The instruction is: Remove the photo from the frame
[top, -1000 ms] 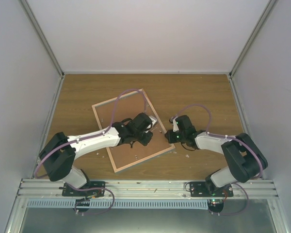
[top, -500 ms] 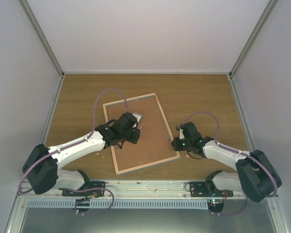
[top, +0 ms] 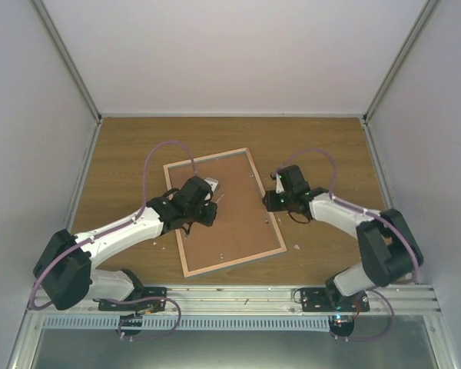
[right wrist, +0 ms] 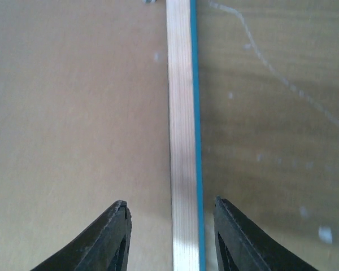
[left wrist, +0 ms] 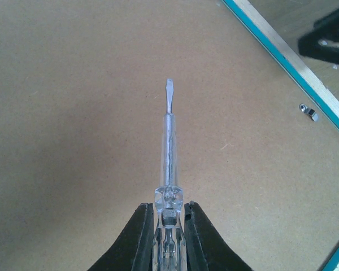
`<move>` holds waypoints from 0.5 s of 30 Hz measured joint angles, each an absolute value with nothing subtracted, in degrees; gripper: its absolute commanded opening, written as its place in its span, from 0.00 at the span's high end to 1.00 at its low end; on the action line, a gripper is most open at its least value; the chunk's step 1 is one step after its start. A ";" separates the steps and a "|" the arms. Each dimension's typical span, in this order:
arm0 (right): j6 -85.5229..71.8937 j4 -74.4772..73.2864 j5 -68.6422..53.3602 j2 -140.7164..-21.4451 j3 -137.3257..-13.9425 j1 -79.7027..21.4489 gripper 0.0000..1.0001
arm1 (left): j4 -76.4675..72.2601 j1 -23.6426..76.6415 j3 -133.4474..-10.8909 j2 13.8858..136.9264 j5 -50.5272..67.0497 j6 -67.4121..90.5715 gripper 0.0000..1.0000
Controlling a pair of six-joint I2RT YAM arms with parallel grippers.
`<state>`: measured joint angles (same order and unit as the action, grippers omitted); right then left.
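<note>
Wooden counter carries the frame back-up, photo hidden beneath; left fingers clamp the screwdriver, right fingers half-open and empty astride its edge, so we should lever the clip gently, blade flat

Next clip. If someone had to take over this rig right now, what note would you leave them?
The left pincer is shut on a screwdriver, its flat tip over the brown back panel.
The right pincer is open, with one finger on each side of the frame's edge nearest the right arm, not gripping it.
The frame lies face down on the table with the back panel in place. The photo is not visible, presumably under the panel.
Done: nothing is out yet.
Left: free and lift the back panel, then take the photo out.
</note>
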<state>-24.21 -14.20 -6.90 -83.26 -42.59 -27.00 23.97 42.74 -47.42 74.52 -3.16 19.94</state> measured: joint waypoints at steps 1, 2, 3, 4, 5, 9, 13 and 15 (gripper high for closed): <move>-23.73 -13.63 -6.61 -85.25 -44.05 -26.74 0.58 | 23.79 42.50 -47.31 74.52 -2.87 19.94 1.00; -23.27 -13.17 -6.42 -87.18 -45.52 -26.48 0.59 | 23.73 42.22 -47.24 74.52 -2.61 19.92 1.00; -22.74 -12.80 -6.28 -88.88 -46.72 -26.24 0.59 | 23.62 42.04 -47.24 74.52 -2.46 19.88 1.00; -22.31 -12.40 -6.22 -90.78 -48.03 -25.98 0.60 | 23.38 41.82 -47.24 74.52 -2.28 19.79 1.00; -21.80 -12.14 -6.13 -92.77 -49.43 -25.71 0.60 | 23.22 41.67 -47.24 74.52 -2.11 19.70 1.00; -20.21 -11.49 -6.07 -98.63 -53.69 -25.34 0.64 | 22.52 40.95 -47.24 74.87 -1.30 19.14 1.00; -19.00 -10.96 -6.33 -102.15 -56.69 -25.32 0.68 | 21.47 40.29 -47.31 76.62 -0.80 18.46 1.00; -18.44 -10.57 -6.46 -103.39 -57.65 -25.32 0.72 | 21.17 40.07 -47.57 78.11 -0.16 18.28 1.00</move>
<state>-18.44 -10.57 -6.46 -103.39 -57.65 -25.32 21.17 40.07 -47.57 78.11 -0.16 18.28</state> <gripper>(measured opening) 0.321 0.111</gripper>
